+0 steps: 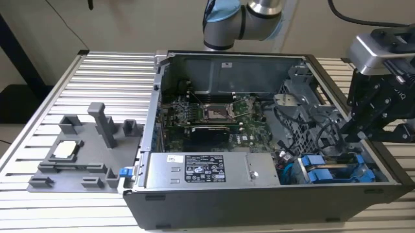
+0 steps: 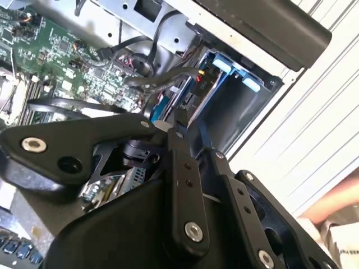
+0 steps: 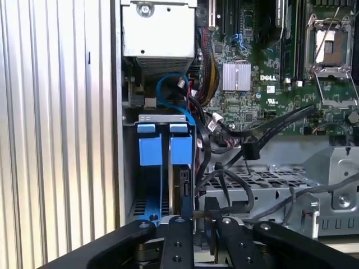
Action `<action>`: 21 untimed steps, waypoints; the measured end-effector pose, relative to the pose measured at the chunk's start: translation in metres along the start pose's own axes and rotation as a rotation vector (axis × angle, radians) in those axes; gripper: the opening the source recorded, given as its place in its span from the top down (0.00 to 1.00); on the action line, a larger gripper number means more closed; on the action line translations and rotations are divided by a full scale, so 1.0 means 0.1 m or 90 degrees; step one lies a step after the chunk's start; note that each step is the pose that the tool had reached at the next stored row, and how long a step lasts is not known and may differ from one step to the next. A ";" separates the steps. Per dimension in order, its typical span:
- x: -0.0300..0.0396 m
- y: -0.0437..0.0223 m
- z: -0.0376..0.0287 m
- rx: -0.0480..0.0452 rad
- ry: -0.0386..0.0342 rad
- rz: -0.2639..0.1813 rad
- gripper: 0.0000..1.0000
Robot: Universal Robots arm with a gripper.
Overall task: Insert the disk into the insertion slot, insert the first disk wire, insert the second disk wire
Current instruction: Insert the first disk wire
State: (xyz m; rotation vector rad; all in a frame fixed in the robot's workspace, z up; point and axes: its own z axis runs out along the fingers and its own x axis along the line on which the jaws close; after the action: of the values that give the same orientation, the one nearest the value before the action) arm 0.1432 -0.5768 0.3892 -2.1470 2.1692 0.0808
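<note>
At about four o'clock inside the open computer case (image 1: pixel 227 206), as the exterior view shows it, the disk (image 1: pixel 313 161) sits in the insertion slot (image 3: pixel 162 119). Its blue carrier stands upright, just beside a second blue carrier (image 3: pixel 148 150) in the same grey bay. At the case's three o'clock edge the tool (image 3: pixel 203 221) hangs low over the bay's open end. In both wrist views it sits close to the disk's near end, among loose black wires (image 3: pixel 247 140); it is partly open, but whether it is gripping a wire cannot be told. A blue cable (image 3: pixel 168 84) loops between the bay and the power supply (image 1: pixel 207 170), which lies at six o'clock. The motherboard (image 1: pixel 214 111) lies at the case's centre. At nine o'clock, right beside the case, a grey parts fixture (image 1: pixel 84 155) rests on the ribbed bench (image 1: pixel 110 73).
</note>
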 end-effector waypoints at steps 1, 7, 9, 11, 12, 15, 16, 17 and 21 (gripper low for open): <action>-0.008 0.003 0.000 0.0002 0.0001 0.001 0.76; -0.085 0.039 0.006 0.0005 0.0002 0.003 0.76; -0.136 0.092 0.010 0.0007 0.0003 0.003 0.76; -0.182 0.153 0.013 0.0010 0.0000 0.003 0.76; -0.204 0.184 0.015 0.0012 -0.0003 0.003 0.76; -0.276 0.273 0.020 0.0013 -0.0005 0.003 0.76; -0.300 0.291 0.022 0.0013 -0.0005 0.003 0.76; -0.324 0.307 0.024 0.0013 -0.0005 0.003 0.76; -0.417 0.362 0.032 0.0024 0.0003 0.001 0.76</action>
State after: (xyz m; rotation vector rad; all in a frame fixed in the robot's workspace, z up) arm 0.1075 -0.5345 0.3893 -2.1438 2.1693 0.0763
